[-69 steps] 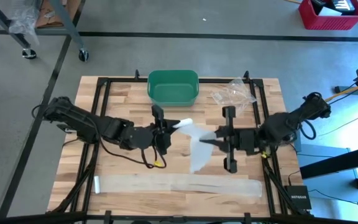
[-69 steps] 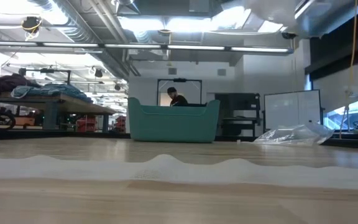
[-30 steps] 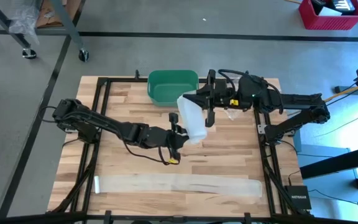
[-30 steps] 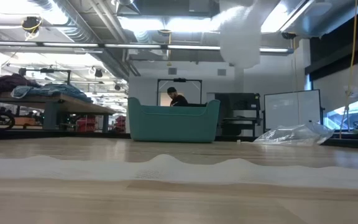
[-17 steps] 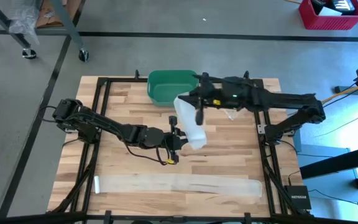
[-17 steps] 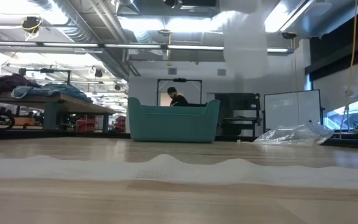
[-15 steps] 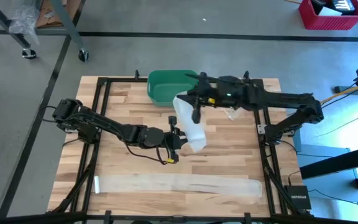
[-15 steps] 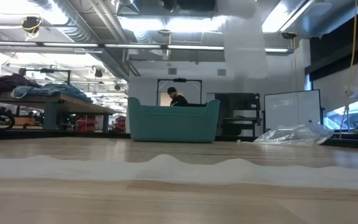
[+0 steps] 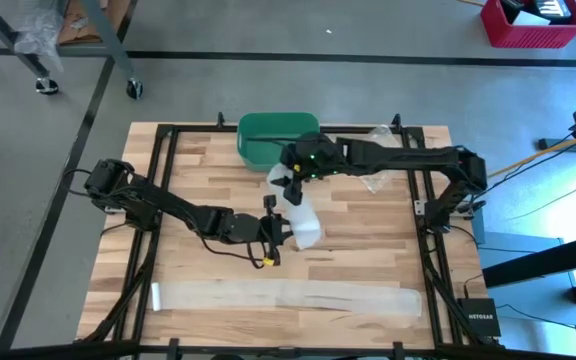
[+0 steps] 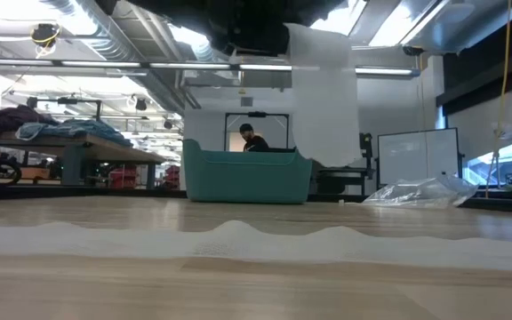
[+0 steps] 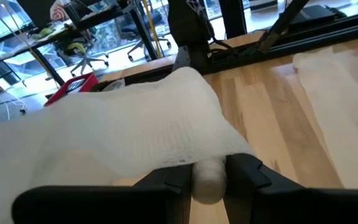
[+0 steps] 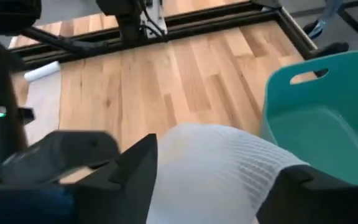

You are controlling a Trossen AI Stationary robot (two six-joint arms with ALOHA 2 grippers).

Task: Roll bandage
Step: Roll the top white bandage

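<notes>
High view is showing the left end effector near the middle of the counter, pinching the rolled end of the bandage; the left wrist view is showing its fingers clamping a small white roll between them, with the loose gauze draping away over it. The right end effector is hanging just in front of the green bin by the far edge, and the right wrist view is showing its jaws standing apart with the bandage lying between them, so it is looking as if it is letting go rather than gripping.

The strip is hanging in the air between the two end effectors, clear of the counter. A second strip is lying flat along the near edge.

The risk, as I am judging it, is slack: with the right side letting go, the free tail is likely dropping, folding on itself, or falling into the bin, and the wraps are probably loosening. The left pinch is also holding only a small core, so a tug from the falling gauze could be pulling it out. Any twist in the hanging part would be making the roll uneven.
</notes>
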